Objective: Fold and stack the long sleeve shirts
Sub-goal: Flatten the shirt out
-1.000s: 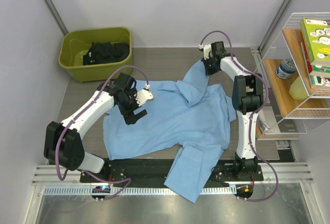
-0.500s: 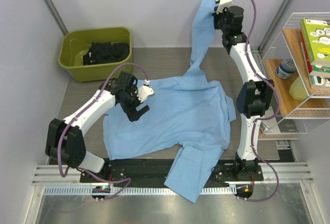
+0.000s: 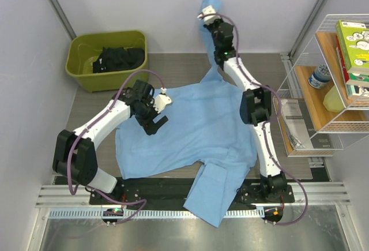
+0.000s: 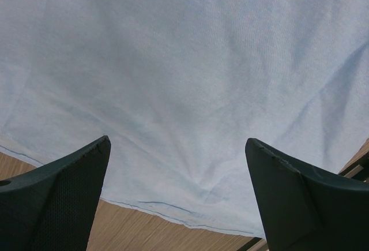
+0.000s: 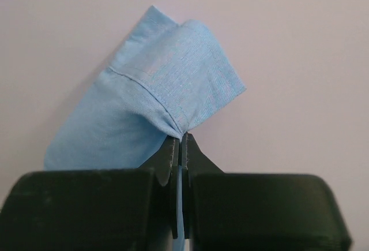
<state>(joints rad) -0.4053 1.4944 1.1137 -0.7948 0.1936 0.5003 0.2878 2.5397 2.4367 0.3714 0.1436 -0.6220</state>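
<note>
Pinched shut on the cuff (image 5: 173, 83), the right gripper (image 5: 180, 144) holds one sleeve (image 3: 212, 73) up above the table's (image 3: 179, 66) far edge, its length running down to the shirt (image 3: 190, 130) spread mid-table, where the wide-open, empty left gripper (image 4: 177, 141) hovers over its left part.

**Inspector:** Garment colour and pattern?

**Recorder:** The light blue thin cloth shirt (image 3: 190, 130) is plain throughout, with no print. In the right wrist view the cuff shows a fine woven texture and a slightly darker blue stitch line.

**Inspector:** Other items?

**Recorder:** An olive-green plastic bin (image 3: 86, 77) holds black bundled cloth (image 3: 119, 57). The grey-brown wood-grain tabletop (image 3: 173, 69) is faintly streaked. The white-and-black robot arms (image 3: 104, 121) are unpatterned. The bright green printed book (image 3: 353, 37) carries pale markings.
</note>
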